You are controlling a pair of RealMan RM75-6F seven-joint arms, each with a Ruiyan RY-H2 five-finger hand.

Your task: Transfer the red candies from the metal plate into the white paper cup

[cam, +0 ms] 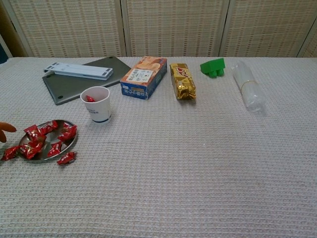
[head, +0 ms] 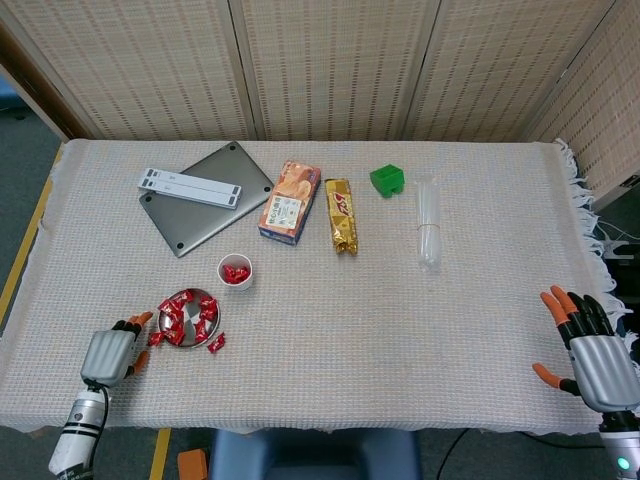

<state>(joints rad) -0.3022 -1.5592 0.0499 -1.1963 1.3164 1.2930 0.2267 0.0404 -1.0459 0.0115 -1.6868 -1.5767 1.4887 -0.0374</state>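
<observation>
The metal plate [head: 208,300] [cam: 73,142] sits near the front left of the table with several red candies [head: 186,316] [cam: 35,140] piled on it. One candy [head: 215,343] [cam: 66,158] lies on the cloth just right of the plate, and another [head: 155,339] [cam: 10,152] lies at its left rim. The white paper cup [head: 235,271] [cam: 96,103] stands upright just behind and to the right of the plate, with red candy inside. My left hand [head: 112,352] is left of the plate, fingers apart and pointing at it, nothing in them. My right hand [head: 590,350] hovers open at the far right.
Behind the cup lie a grey laptop [head: 205,195] with a white strip [head: 190,184] on it, a biscuit box [head: 291,202], a gold packet [head: 341,215], a green block [head: 387,179] and a clear plastic sleeve [head: 428,220]. The table's front edge is close to both hands.
</observation>
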